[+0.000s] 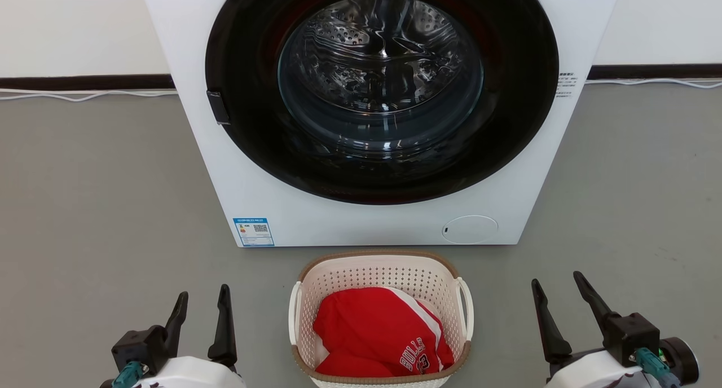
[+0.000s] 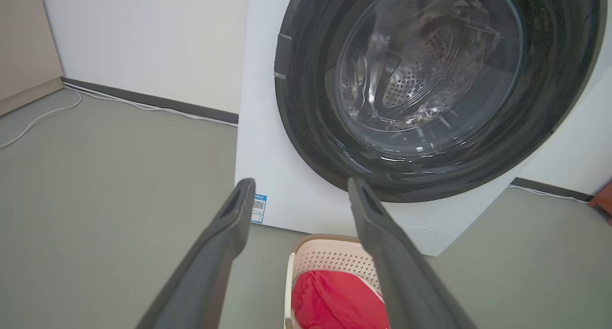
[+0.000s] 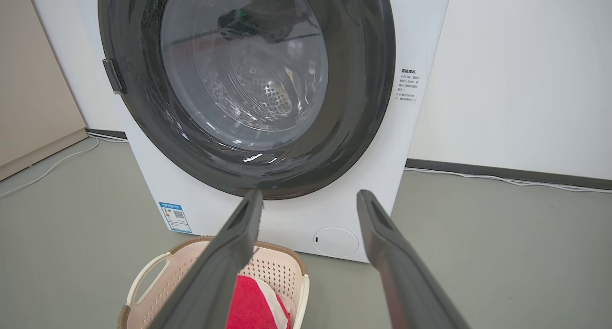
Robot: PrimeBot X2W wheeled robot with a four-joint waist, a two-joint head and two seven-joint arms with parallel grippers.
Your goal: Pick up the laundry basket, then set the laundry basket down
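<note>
1. At lower centre of the head view, the laundry basket (image 1: 383, 276) stands on the grey floor (image 1: 84, 207), just in front of the washing machine (image 1: 338, 224). The frame's bottom edge lies just below its near rim.
2. Inside the basket lies a red garment (image 1: 366, 331) with white trim. The word "BULLS" is legible at its lower right, and the figures beneath it are partly folded away.
3. The frame's upper edge cuts off the top of the washing machine. The print on its right side and on the blue label (image 1: 254, 232) is too small to read.
4. At lower left, the left gripper (image 1: 203, 292) has its fingers spread wide with nothing between them, and it stands well apart from the basket's left handle (image 1: 294, 314).
5. At lower right, the right gripper (image 1: 555, 278) is likewise spread wide and empty, well apart from the right handle (image 1: 467, 309).
6. In the left wrist view, one dark finger (image 2: 397, 271) covers part of the basket, and the bottom edge cuts off the rest.
7. In the right wrist view, one finger (image 3: 215, 271) crosses the basket's middle. A dark shape mirrored in the door glass (image 3: 258, 18) cannot be made out.
</note>
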